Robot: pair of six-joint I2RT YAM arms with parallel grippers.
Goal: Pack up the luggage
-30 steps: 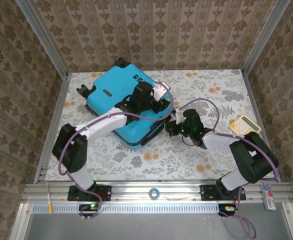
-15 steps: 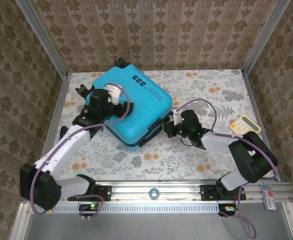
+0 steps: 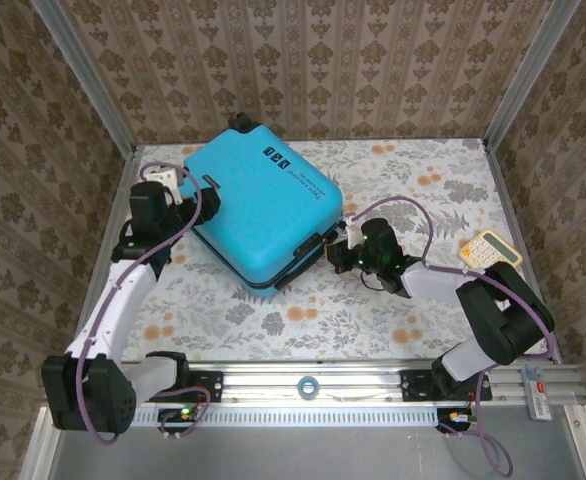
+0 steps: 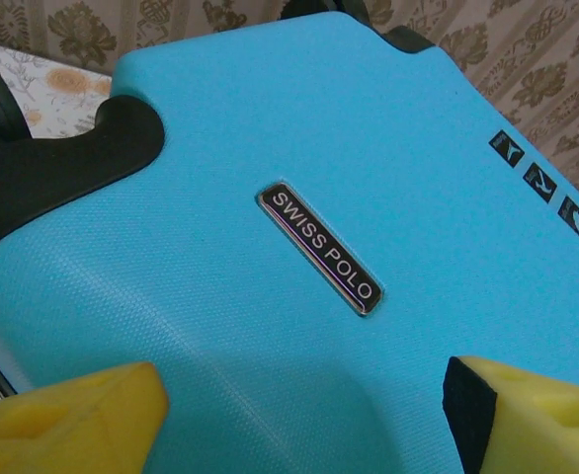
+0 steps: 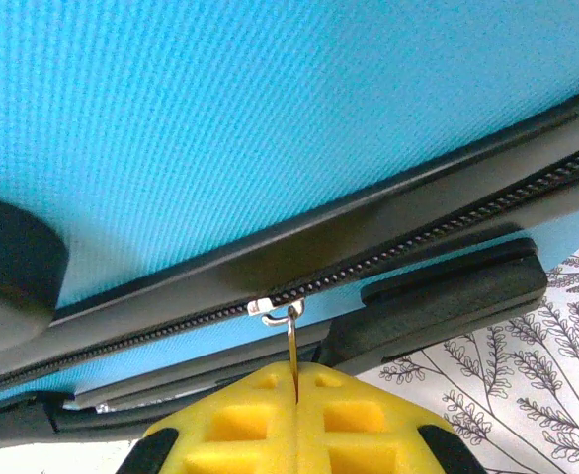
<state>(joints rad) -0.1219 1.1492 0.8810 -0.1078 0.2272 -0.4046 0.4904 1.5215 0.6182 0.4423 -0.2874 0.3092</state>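
- Item: the luggage (image 3: 258, 215), a turquoise hard-shell case. It lies flat and closed on the floral tabletop (image 3: 413, 180), left of centre toward the far wall, with a black wheel (image 3: 241, 123) at its far corner.
- Markings: a "SWISS POLO" brand plate (image 4: 319, 247) on the upper shell.
- Left pincer (image 3: 195, 190): pads wide apart and holding nothing, set over the case's left end.
- Right pincer (image 5: 295, 370): pads pressed together on the thin metal zipper pull (image 5: 291, 331), low against the case's right edge.
- Zipper track (image 5: 448, 232): runs along the black seam between the two shell halves. How much of it is already closed cannot be told.
- Handling, shell: probably rigid, with a finely textured but slick face. It looks too broad to pinch across, and the pads would likely slide on it.
- Handling, weight: seemingly light enough to skid when the zip is tugged, so press down on the lid with the free pincer.
- Best holds: the zipper pull for closing, otherwise the black seam rim.
- Also present: a yellow calculator (image 3: 491, 250), well apart at the right edge.
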